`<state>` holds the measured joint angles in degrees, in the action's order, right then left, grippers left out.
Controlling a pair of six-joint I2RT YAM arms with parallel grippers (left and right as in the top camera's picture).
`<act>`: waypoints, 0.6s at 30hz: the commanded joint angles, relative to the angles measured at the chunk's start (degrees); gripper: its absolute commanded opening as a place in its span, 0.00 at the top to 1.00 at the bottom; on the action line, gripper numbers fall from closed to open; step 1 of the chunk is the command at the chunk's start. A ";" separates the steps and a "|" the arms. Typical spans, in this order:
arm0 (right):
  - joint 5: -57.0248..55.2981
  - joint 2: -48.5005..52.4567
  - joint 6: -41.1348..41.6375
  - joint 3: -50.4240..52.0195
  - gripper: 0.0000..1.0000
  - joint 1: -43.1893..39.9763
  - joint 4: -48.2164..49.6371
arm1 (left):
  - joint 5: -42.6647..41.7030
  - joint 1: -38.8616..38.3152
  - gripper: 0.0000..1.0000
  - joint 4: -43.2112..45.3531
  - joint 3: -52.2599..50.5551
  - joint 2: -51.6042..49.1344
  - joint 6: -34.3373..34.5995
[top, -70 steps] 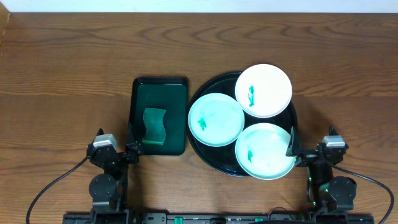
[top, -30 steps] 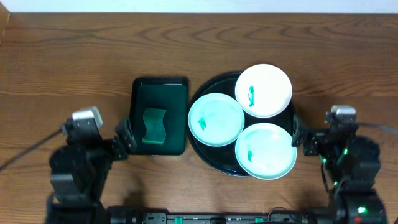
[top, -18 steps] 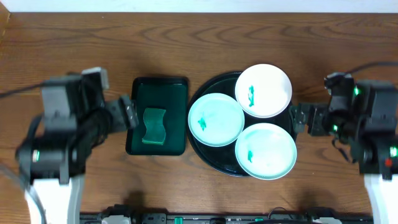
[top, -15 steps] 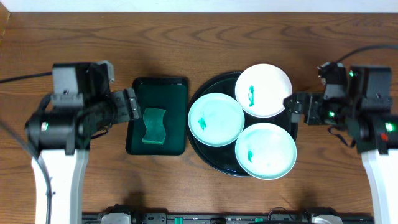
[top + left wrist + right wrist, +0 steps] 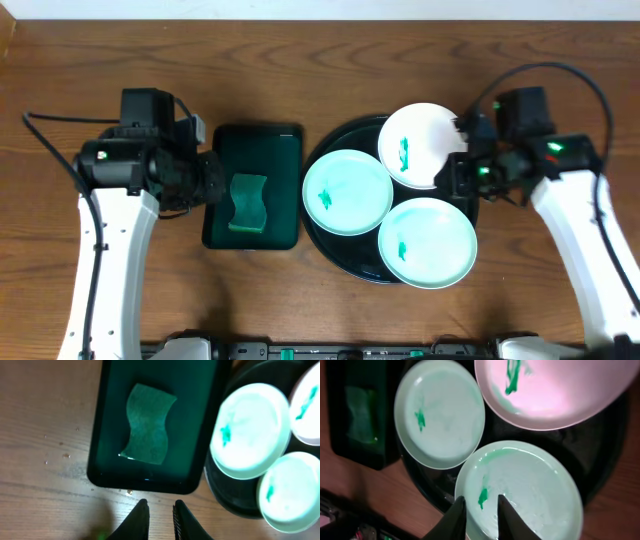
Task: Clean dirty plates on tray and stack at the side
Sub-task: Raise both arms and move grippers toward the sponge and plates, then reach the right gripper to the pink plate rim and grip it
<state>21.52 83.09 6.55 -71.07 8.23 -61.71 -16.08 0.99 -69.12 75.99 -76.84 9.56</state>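
Nothing cleaned yet: three plates [image 5: 347,192] sat smeared on tray [image 5: 330,250], centre-right; sponge [image 5: 247,203] untouched left of centre. Both jaws nearly pressed together, empty. No stack started.

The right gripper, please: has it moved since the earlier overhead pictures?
Yes. The right gripper has travelled up the overhead image from the near table edge, and now sits over the black tray's right rim beside the white plate.
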 commanded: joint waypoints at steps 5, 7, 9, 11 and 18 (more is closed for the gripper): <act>-1.84 7.45 1.16 0.61 0.55 3.87 3.61 | 3.28 -0.13 0.80 2.58 -3.89 -0.33 3.23; -1.79 8.92 1.18 0.61 0.35 3.87 4.57 | 3.28 -0.13 0.79 2.71 -3.89 -0.31 3.21; -1.79 10.60 1.16 0.61 0.01 3.87 5.75 | 3.26 -0.13 0.78 3.26 -3.89 -0.33 3.21; -1.73 12.07 1.16 0.61 0.01 3.87 6.97 | 3.26 -0.13 0.77 3.76 -3.89 -0.33 3.23; -1.86 16.06 2.93 0.66 0.73 3.89 9.01 | 3.28 -0.13 0.75 4.07 -3.89 -0.33 3.21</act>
<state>19.66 98.08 7.66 -70.65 11.73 -52.66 -13.37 0.99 -65.10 72.40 -76.84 12.25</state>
